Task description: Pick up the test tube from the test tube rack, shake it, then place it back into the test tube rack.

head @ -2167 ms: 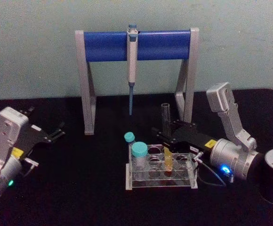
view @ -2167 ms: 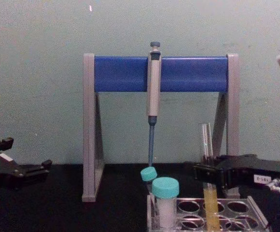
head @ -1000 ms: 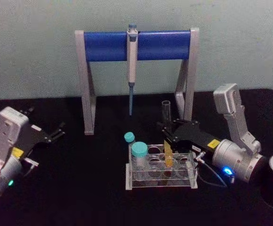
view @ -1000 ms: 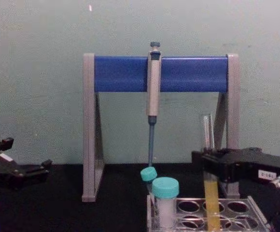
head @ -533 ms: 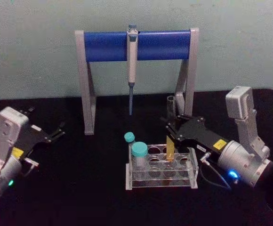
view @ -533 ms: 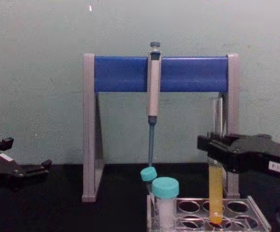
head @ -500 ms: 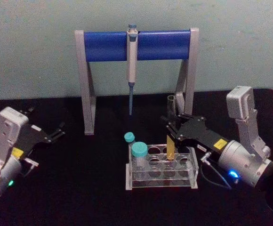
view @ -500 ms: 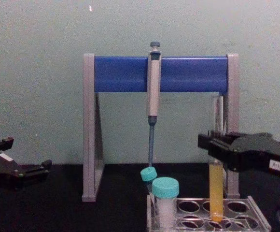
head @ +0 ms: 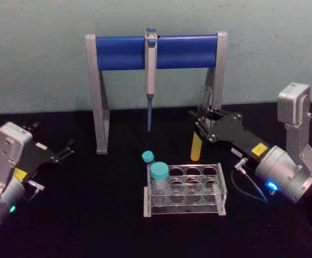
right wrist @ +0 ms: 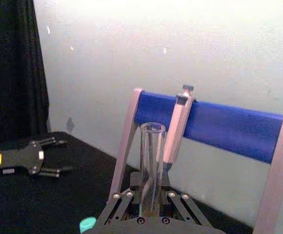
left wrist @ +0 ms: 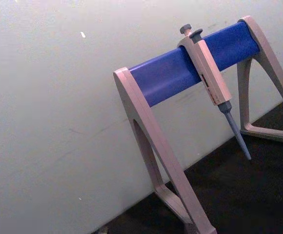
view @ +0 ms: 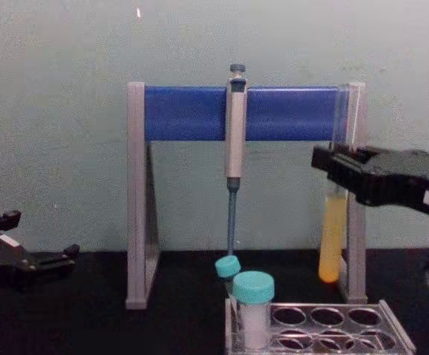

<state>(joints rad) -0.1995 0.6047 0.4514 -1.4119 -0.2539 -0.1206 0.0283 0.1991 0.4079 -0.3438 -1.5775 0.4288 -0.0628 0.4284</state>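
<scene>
The test tube [head: 197,147] is a clear glass tube with yellow-orange liquid in its lower part. It hangs nearly upright in the air above the rack's rear right side. My right gripper [head: 200,123] is shut on its middle. From the chest the test tube [view: 332,237] has its bottom clear of the test tube rack [view: 396,330], with the right gripper [view: 334,168] around it. The right wrist view shows the tube's open top [right wrist: 151,161] rising between the fingers. The clear test tube rack [head: 184,207] stands at the table's centre. My left gripper [head: 64,151] is parked open at far left.
Two teal-capped tubes [head: 158,175] stand in the rack's left end. Behind the rack is the grey-and-blue pipette stand [head: 123,52] with a pipette [head: 150,64] hanging from its bar; the lifted tube is close to its right leg [view: 356,185]. A pale wall lies behind.
My right gripper has lifted the test tube up out of the rack and carried it back and to the right. The left arm has stayed still.
</scene>
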